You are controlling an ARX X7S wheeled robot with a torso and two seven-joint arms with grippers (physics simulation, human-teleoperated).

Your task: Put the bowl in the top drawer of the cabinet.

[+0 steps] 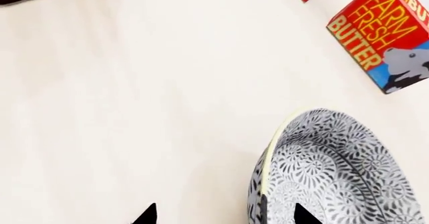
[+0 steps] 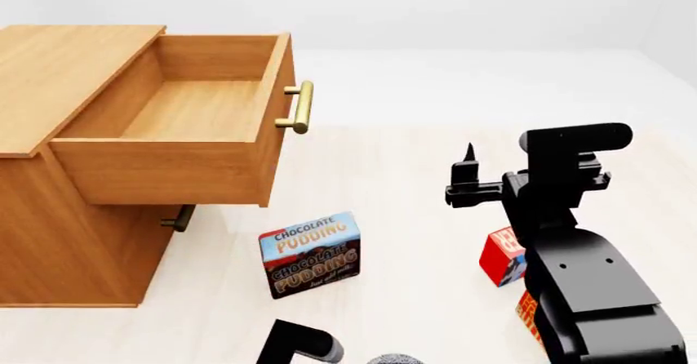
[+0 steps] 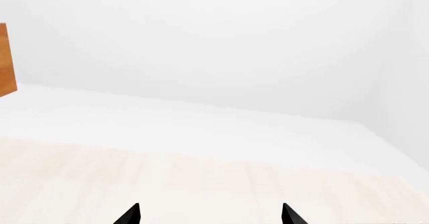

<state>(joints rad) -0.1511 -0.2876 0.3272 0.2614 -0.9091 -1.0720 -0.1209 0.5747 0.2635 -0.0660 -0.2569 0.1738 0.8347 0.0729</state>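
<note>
The bowl, white with a fine blue-grey pattern, rests on the pale floor; only a sliver of the bowl shows at the head view's bottom edge. My left gripper is open and straddles the bowl's rim, with one fingertip over the inside and the other outside on the floor side. The cabinet stands at the left, its top drawer pulled out and empty. My right gripper is open, raised in the air and holding nothing.
A chocolate pudding box stands in front of the cabinet. A butter box and a small red box lie near the bowl. The lower drawer's handle shows under the open drawer. My right arm rises at the right.
</note>
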